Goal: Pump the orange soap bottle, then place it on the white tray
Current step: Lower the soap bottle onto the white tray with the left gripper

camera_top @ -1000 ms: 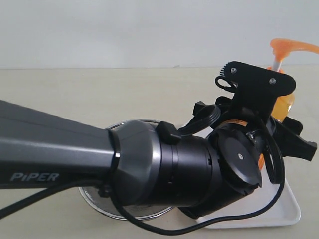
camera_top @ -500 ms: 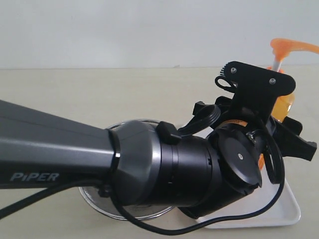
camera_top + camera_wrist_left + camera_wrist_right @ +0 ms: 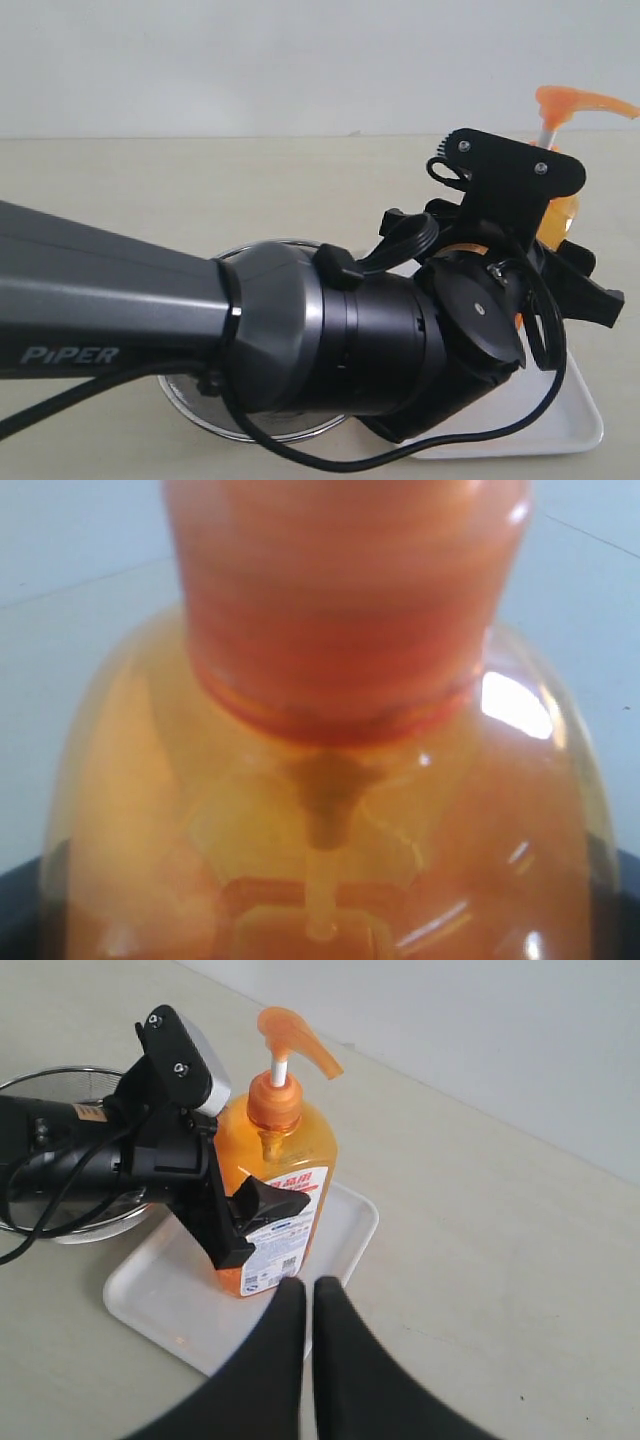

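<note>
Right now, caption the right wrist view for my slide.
Left gripper clasps the orange soap bottle upright over the white tray; right gripper shut in foreground.

Bottle hemmed on one side
Left arm and bowl crowd the bottle; table past the tray lies open.

bright, even, diffuse light in every view, with only faint shadows. the left wrist view sits too close: the orange bottle fills it, blurred, with a white glare patch on its shoulder. the near arm looks slightly soft.
</note>
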`<move>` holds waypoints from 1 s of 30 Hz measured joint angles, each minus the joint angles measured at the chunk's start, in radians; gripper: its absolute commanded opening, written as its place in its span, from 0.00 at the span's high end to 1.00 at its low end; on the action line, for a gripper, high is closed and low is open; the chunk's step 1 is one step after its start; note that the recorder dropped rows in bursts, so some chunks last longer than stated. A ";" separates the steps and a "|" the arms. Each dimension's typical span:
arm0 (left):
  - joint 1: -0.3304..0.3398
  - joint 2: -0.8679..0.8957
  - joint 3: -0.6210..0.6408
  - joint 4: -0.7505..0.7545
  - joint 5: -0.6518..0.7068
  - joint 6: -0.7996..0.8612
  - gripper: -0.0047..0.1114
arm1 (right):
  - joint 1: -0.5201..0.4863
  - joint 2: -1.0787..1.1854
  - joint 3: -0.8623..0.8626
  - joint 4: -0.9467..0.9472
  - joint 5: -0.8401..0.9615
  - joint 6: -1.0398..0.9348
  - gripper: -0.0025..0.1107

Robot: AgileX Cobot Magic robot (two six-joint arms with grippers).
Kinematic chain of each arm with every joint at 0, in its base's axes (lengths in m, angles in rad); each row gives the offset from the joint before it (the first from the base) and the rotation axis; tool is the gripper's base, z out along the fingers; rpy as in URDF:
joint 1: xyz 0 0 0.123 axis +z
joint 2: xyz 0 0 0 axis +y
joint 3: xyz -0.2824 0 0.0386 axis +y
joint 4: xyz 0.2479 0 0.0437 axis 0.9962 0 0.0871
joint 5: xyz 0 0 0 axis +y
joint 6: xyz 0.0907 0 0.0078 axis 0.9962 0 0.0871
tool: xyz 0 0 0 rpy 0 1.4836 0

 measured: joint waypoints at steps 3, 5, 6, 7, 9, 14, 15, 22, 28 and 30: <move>0.000 0.000 0.000 -0.004 -0.003 0.006 0.92 | 0.000 0.000 0.000 0.000 0.000 0.000 0.98; 0.000 0.000 0.000 -0.008 -0.003 0.010 0.92 | 0.000 0.000 0.000 0.000 0.000 0.000 0.98; 0.000 0.000 0.000 -0.008 0.003 0.010 0.92 | 0.000 0.000 0.000 0.000 0.000 0.000 0.98; 0.002 0.000 0.000 -0.008 0.015 0.012 0.90 | 0.000 0.000 0.000 0.000 0.000 0.000 0.98; 0.007 0.000 0.000 -0.008 0.043 0.014 0.82 | 0.000 0.000 0.000 0.000 0.000 0.000 0.98; 0.017 0.000 0.000 0.003 0.076 0.016 0.44 | 0.000 0.000 0.000 0.000 0.000 0.000 0.98; 0.020 0.000 0.000 0.003 0.078 0.016 0.37 | 0.000 0.000 0.000 0.000 0.000 0.000 0.98; 0.025 -0.004 0.000 0.020 0.040 0.016 0.21 | 0.000 0.000 0.000 0.000 0.000 0.000 0.98; 0.025 -0.008 -0.002 0.022 0.024 0.035 0.21 | 0.000 0.000 0.000 0.000 0.000 0.000 0.98; 0.025 -0.017 -0.002 0.019 0.024 0.083 0.21 | 0.000 0.000 0.000 0.000 0.000 0.000 0.98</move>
